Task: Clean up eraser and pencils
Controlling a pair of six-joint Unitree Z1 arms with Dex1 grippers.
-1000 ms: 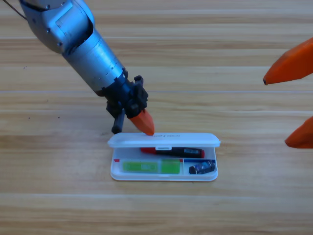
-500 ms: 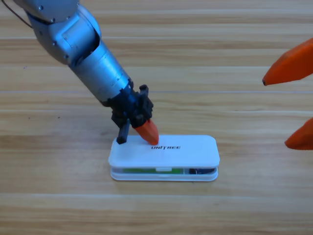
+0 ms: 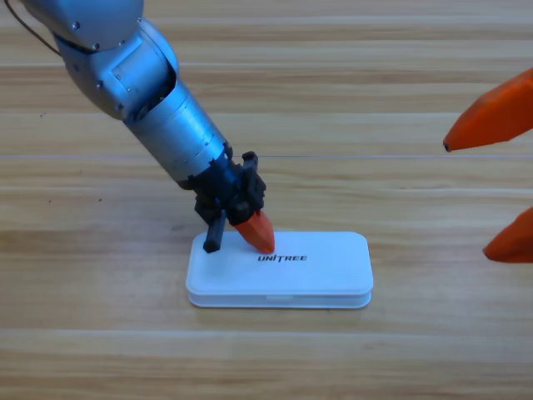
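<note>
Lid goes down on the case [image 3: 279, 271]

Left gripper [image 3: 250, 233] presses the now-shut lid, jaws' state untellable; right gripper [image 3: 500, 179], jaws parted, waits at the edge.

You see the white case [image 3: 280, 271] lying flat on the wooden table [image 3: 391, 92] with its lid down, so nothing inside it shows. Your left gripper [image 3: 256, 236] reaches in from the upper left, its orange tip resting on the lid's left part, just beside the printed lettering. Your right gripper [image 3: 496, 180] waits at the right edge, its two orange jaws spread well apart.
</note>
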